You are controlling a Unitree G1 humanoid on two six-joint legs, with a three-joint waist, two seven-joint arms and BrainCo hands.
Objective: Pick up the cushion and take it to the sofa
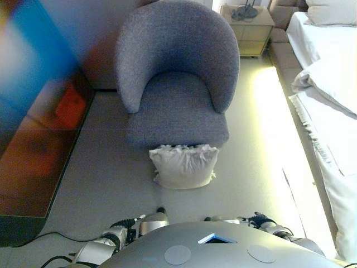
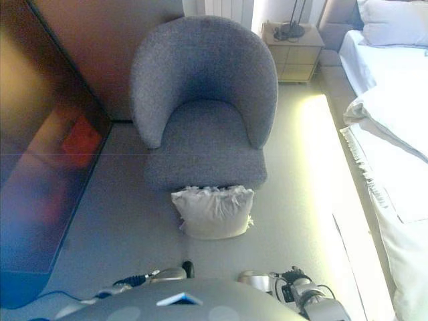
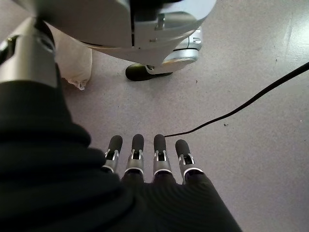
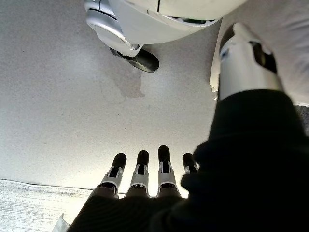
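A pale cream cushion (image 1: 184, 166) stands on the floor, leaning against the front of the grey round-backed armchair (image 1: 175, 84). It is straight ahead of me, a short way off. My left hand (image 3: 145, 157) hangs low at my side over bare floor, fingers straight, holding nothing. My right hand (image 4: 149, 171) hangs the same way on the other side, fingers straight and empty. A corner of the cushion shows in the left wrist view (image 3: 75, 65) and in the right wrist view (image 4: 294, 24), apart from both hands.
A large dark screen (image 1: 33, 111) runs along the left. A bed with white bedding (image 1: 329, 111) lines the right, with a nightstand (image 1: 248, 28) at the far end. A black cable (image 3: 241, 106) lies on the floor by my left side.
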